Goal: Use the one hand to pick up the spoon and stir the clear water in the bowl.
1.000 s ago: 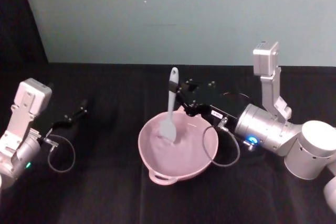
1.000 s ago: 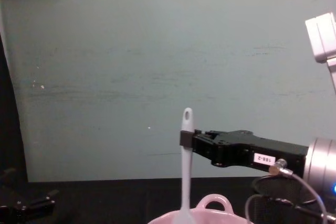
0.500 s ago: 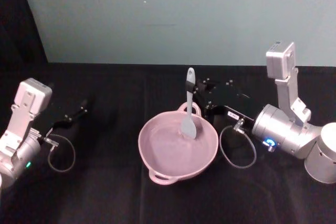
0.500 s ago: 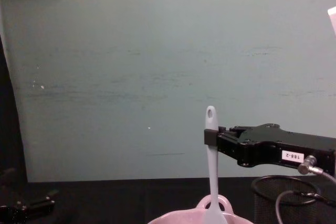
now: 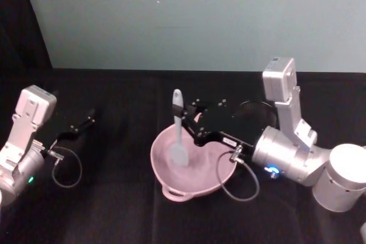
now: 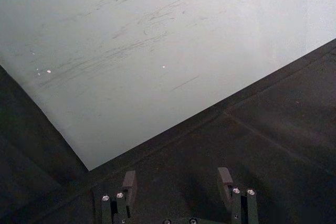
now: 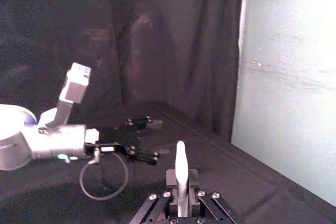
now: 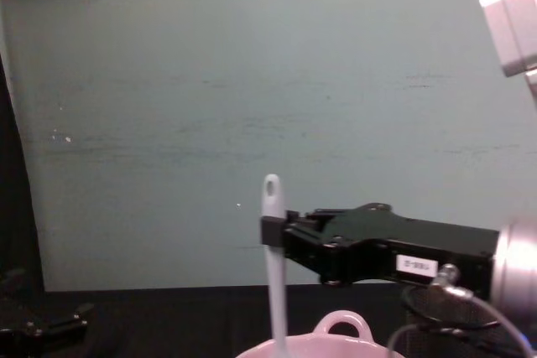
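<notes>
- soft, even light brightens the pale wall (image 5: 171, 21).
- the black table (image 5: 114, 210) lies dim; the bowl (image 5: 161, 171) shows pale against it.
- a small blue light (image 5: 273, 171) glows on the right arm.
- the curtain (image 7: 157, 40) is murky.

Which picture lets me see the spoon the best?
The head view: the whole spoon, from handle to blade down in the bowl, held by the right gripper. The chest view shows its handle from the side. The right wrist view shows the handle end past the jaws. The left gripper sits idle at left.
</notes>
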You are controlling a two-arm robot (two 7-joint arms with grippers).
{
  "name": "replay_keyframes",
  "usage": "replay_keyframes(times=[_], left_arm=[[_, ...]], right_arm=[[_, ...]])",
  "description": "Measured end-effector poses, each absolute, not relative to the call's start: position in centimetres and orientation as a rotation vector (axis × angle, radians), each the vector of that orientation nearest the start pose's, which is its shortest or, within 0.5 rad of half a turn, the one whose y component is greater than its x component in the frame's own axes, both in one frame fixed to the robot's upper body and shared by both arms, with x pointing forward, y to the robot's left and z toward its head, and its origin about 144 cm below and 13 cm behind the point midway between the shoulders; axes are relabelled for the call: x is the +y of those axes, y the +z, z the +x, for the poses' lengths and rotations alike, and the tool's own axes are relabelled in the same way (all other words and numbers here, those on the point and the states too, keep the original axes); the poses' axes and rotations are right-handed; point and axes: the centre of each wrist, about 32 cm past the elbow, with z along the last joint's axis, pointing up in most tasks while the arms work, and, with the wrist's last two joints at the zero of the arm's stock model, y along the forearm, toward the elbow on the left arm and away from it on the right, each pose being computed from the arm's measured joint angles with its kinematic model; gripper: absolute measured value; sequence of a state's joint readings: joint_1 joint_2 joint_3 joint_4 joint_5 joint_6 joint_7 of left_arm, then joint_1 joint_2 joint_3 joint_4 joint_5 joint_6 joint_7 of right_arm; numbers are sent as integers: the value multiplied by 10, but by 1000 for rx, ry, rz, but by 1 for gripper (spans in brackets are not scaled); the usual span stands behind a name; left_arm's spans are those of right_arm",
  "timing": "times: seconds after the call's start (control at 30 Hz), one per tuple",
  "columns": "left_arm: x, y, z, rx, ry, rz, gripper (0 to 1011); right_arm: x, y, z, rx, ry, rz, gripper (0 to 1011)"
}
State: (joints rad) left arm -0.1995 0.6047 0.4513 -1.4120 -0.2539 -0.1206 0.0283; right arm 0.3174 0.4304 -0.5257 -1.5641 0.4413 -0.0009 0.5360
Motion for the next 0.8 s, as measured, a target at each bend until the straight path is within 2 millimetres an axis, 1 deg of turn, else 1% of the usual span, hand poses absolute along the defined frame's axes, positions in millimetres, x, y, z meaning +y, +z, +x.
replay_keyframes(times=[0.17,0.33,0.5,0.6,0.77,0.8], left_arm=[[310,1140,489,-285,1248,304,1005],[310,1140,489,-285,1248,304,1005],[310,1140,489,-285,1248,304,1005],[310,1140,489,-285,1248,304,1005],[310,1140,489,-285,1248,304,1005],[310,1140,489,-285,1248,304,1005]], right_arm=[[-193,1200,511,-94,-563,6,122],[-192,1193,519,-58,-586,30,122],[-200,1184,528,-18,-639,49,122],[-207,1185,530,-23,-680,52,122],[-223,1187,525,-54,-742,34,122],[-223,1187,525,-54,-742,34,122]])
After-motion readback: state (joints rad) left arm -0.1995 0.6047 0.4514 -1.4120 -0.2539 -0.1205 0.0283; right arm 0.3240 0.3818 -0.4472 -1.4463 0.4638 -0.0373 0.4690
